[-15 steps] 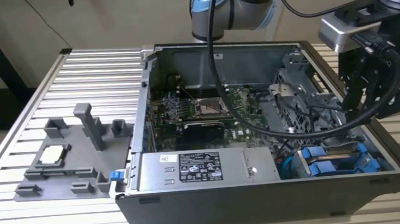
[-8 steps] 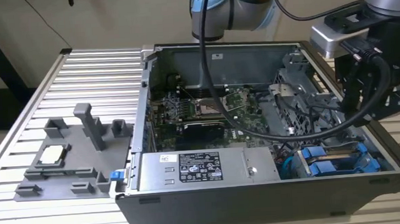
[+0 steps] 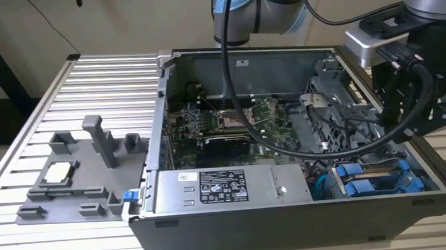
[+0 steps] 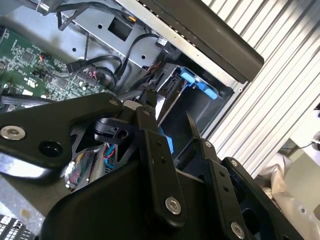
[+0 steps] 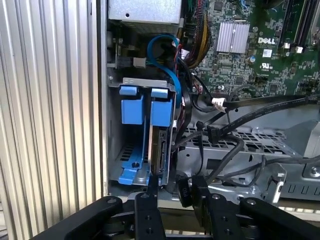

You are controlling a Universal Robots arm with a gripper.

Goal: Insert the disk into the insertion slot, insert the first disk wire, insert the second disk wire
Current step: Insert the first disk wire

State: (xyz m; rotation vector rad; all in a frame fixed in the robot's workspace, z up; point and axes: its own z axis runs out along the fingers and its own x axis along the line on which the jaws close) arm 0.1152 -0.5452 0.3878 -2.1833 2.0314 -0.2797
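Ribbed metal surface (image 3: 98, 74): we log gripper (image 5: 176, 181) released above blue-framed silver disk (image 5: 157, 150) sitting in grey perforated cage slot (image 5: 131, 147).

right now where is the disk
Seated in the insertion slot at the exterior view's right, beside the power-supply box; in the first wrist view the disk is just beyond the gripper.

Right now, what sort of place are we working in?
Likely a robotics lab bench for computer assembly: an open dark-grey desktop computer case lies on a ribbed aluminium table, with a grey plastic fixture tray beside it and a green motherboard exposed inside.
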